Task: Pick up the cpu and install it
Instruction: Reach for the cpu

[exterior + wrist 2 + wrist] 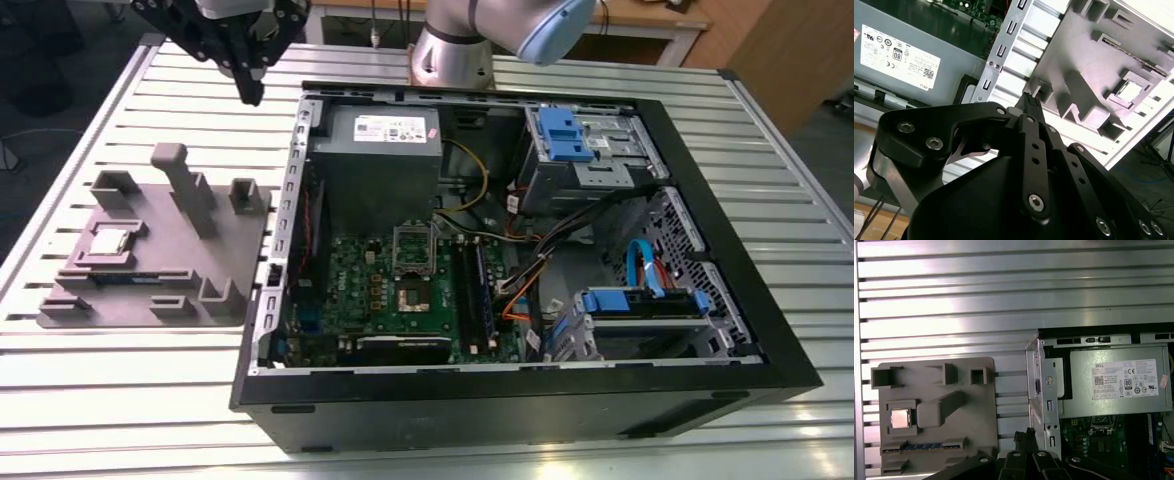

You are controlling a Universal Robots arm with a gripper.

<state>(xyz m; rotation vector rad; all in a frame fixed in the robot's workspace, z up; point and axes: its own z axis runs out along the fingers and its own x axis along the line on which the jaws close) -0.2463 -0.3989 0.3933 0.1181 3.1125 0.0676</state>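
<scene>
The gripper (250,95) hangs over the slatted table (134,400), near a corner of the open computer case (534,400) and touching nothing. In both wrist views its black fingers (1030,102) meet at the tips with nothing held between them. The cpu (110,241) lies flat in a square pocket of the grey tray (187,262), on the exterior view's left of the case and well apart from the gripper.

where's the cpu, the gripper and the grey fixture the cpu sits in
cpu (107,243): exterior view, middle of its metal top.
gripper (248,95): exterior view, lower tip end, above the table.
grey fixture (247,245): exterior view, bare flat part of its base.
</scene>
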